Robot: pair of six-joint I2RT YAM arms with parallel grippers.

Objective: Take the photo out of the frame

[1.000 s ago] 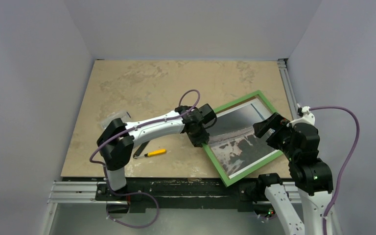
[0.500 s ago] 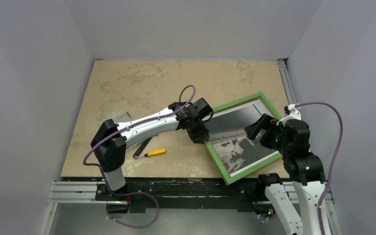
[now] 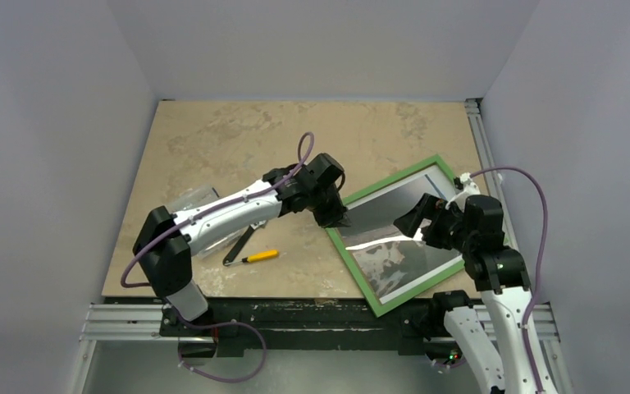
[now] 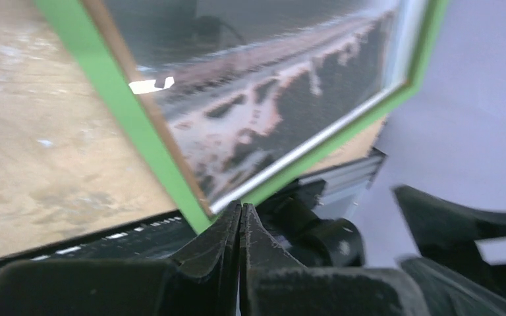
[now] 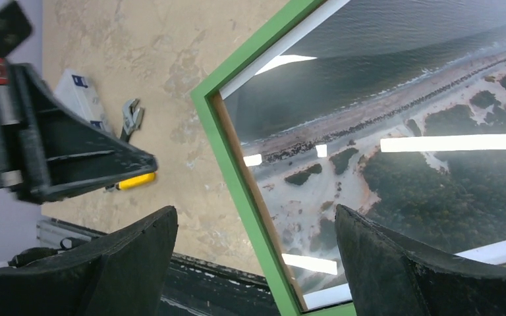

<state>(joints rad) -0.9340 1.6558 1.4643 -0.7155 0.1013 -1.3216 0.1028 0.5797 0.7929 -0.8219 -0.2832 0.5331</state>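
Green moulding comes first from the robot's side: the frame (image 5: 244, 197) lies at the right of the worktop (image 3: 238, 139), turned on a diagonal, and its nearest corner pokes past the worktop's near edge over the dark rail. Its long axis runs from near-left to far-right. The photo (image 5: 382, 99) sits inside it, face up and glossy with streaks of glare, so its back is out of sight.

The right end effector (image 5: 255, 210) hangs above the photo with its 2 fingers spread wide. In its own view the gap between them spans the frame's left moulding and a strip of the print. The left end effector (image 4: 239, 209) has its fingers pressed together, with nothing visible between them. Its tips are at the frame's left side, near the left corner. They do not touch the moulding.

The right arm is the nearer to the photo, which lies straight below its fingers. With the print face up, the back will likely have to be reached first.

Farther left, well apart from the frame, a yellow tool (image 3: 260, 256) lies on the worktop.
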